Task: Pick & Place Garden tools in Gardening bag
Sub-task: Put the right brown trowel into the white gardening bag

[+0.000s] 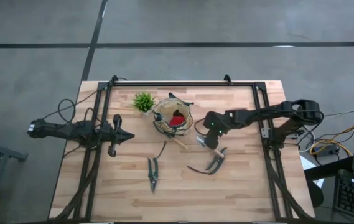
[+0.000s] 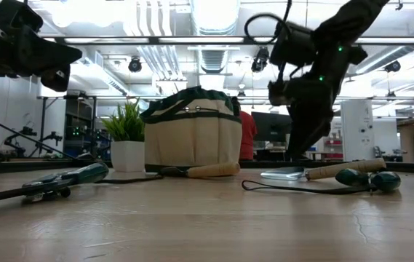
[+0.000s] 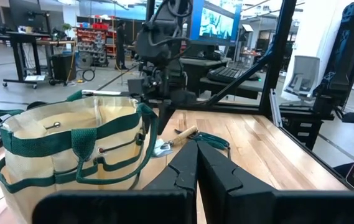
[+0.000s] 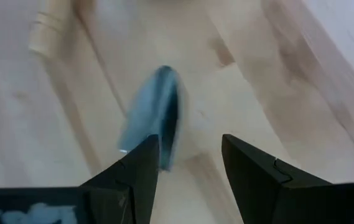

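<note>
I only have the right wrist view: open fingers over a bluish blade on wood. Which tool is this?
Observer: A wooden-handled trowel; the right gripper hangs open over its blade.
Operator: Where's the bag?
Observer: The gardening bag stands upright toward the left arm's side, next to the potted plant.
Operator: What's still out?
Observer: Two shears on the table and a second wooden-handled tool by the bag.
</note>
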Available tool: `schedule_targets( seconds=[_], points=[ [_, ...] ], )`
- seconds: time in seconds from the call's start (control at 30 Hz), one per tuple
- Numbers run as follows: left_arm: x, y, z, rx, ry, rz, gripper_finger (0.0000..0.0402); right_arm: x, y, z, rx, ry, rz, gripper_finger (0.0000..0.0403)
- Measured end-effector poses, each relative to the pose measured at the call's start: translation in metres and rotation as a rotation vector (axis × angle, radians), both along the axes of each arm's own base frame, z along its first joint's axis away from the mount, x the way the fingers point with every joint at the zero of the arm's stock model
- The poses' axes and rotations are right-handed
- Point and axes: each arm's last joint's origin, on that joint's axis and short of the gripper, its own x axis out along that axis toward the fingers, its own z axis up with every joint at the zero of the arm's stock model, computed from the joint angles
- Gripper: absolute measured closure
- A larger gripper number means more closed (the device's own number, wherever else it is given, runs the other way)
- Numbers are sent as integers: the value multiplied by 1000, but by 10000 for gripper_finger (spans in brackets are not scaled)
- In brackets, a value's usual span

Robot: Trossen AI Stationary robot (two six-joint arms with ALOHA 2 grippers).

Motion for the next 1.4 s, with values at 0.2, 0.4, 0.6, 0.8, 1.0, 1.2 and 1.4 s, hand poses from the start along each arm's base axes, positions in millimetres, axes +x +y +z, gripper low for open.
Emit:
schedule_targets(
  seconds=[0.2, 0.4, 0.6, 0.8, 1.0, 1.2, 1.4],
  points=[
    [0, 0, 0, 1, 1, 0, 392, 2, -8, -13, 92, -11, 37, 232],
    [0, 0, 0, 1, 1, 0, 392, 6, -10, -22, 153, -46, 88, 232],
    [0, 0, 0, 1, 1, 0, 392, 8, -12, -28, 154, -33, 91, 246],
    [0, 0, 0, 1, 1, 0, 392, 10, -12, -29, 134, -57, 113, 281],
    [0, 0, 0, 1, 1, 0, 392, 11, -12, -30, 128, -63, 126, 339],
    [0, 0, 0, 1, 1, 0, 392, 13, -12, -28, 156, -88, 145, 390],
    [0, 0, 0, 1, 1, 0, 392, 11, -10, -23, 166, -104, 156, 394]
  ],
)
